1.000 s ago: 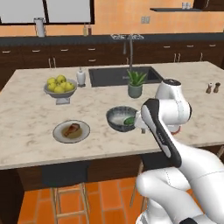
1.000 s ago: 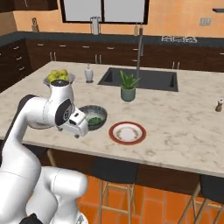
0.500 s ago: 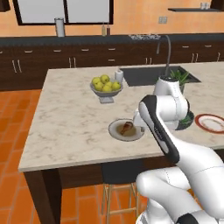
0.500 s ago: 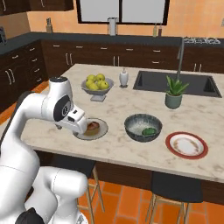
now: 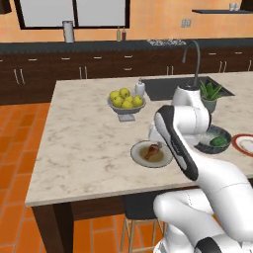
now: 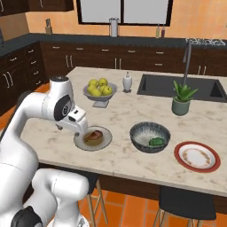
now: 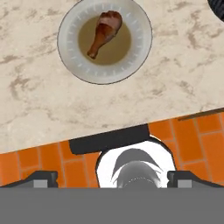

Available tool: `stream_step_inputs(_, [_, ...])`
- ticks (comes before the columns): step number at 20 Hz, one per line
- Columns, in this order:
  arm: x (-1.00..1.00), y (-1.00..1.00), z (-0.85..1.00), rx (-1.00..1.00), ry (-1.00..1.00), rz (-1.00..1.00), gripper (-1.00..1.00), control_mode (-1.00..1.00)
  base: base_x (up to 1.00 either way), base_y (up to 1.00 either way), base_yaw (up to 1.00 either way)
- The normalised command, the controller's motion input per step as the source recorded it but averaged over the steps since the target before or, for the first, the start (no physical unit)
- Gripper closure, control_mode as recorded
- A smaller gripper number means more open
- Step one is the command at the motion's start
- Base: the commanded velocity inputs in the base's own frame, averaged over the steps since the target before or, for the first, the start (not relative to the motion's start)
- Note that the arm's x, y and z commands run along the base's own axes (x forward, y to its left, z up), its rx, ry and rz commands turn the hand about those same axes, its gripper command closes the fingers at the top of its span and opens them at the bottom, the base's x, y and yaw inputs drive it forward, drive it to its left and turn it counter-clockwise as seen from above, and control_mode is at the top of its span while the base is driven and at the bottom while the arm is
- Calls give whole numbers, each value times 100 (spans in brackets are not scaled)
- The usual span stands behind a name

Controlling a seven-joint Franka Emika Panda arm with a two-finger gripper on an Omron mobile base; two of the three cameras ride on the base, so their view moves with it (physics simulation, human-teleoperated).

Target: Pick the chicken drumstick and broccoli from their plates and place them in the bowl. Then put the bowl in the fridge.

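Observation:
The reddish-brown chicken drumstick lies on the grey plate, also seen from the base as drumstick on plate and drumstick. My gripper hovers open and holds nothing, just nearer than that plate and over the counter's front edge; its fingertips stand wide apart in the hand view. The green broccoli sits inside the dark ribbed bowl, which my arm partly covers in the left base view. The red-rimmed plate lies bare to the bowl's right. The fridge is out of view.
A footed fruit bowl with yellow fruits stands behind the grey plate, a small white bottle beside it. A potted plant stands by the sink. A dark stool seat shows below the counter edge.
The base has driven left, so both base views shifted: the drumstick's plate now lies right in front of the arm. The gripper has stayed open.

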Motion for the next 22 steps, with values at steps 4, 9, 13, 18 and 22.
stream_step_inputs(4, [96, -12, -44, 1, 2, -3, -100, -100, 0, 0, 0])
stream_step_inputs(9, [82, -16, -68, 5, 5, -9, -100, -100, 0, 0, 0])
stream_step_inputs(13, [84, -8, -58, 5, 5, -13, -100, -100, 0, 0, 0])
stream_step_inputs(18, [72, 0, -33, 0, 15, -7, -100, -100, 0, 0, 0])
stream_step_inputs(22, [52, -7, -35, 0, 13, -1, -100, -100, 0, 0, 0])
